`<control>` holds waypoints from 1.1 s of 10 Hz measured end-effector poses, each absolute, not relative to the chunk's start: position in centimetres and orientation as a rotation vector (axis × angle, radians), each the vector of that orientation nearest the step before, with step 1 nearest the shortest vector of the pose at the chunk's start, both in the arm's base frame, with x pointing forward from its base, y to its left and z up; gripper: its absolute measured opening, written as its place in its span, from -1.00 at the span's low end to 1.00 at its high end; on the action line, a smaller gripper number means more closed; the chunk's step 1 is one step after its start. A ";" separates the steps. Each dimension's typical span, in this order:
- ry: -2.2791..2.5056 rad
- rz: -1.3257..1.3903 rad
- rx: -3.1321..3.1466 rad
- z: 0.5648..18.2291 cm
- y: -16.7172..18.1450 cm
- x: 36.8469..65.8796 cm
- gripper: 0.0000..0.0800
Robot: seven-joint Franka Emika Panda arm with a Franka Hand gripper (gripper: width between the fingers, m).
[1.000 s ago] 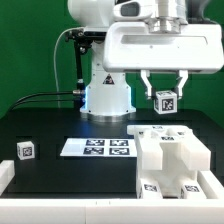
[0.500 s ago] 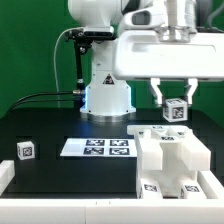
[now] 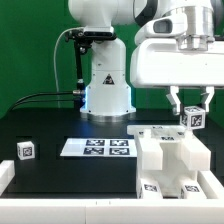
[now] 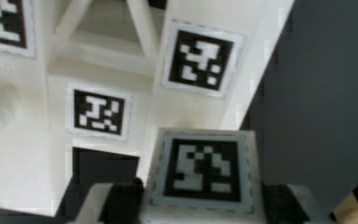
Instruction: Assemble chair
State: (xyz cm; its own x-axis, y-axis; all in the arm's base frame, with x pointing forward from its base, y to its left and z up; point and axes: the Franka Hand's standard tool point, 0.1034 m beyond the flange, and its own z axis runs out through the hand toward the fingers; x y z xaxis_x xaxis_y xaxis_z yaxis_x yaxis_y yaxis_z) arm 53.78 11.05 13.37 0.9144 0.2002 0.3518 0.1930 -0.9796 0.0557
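Observation:
My gripper hangs above the exterior view's right side, shut on a small white tagged chair block. In the wrist view that block fills the space between the dark fingers, tag facing the camera. Below it stands the partly assembled white chair, whose tagged bars show in the wrist view. Another small tagged chair part lies alone at the exterior view's left.
The marker board lies flat in the middle of the black table. The robot base stands behind it, with cables at the exterior view's left. A white rail runs along the front edge.
The gripper has carried the block toward the exterior view's right and a little lower, from beside the base to above the chair's right side. The grip has not changed.

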 end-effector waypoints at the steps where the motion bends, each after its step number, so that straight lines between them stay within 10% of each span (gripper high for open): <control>1: 0.327 0.573 3.049 13.3 10.8 53.9 -0.29; 11: 0.413 0.627 3.020 12.3 11.4 54.1 -0.29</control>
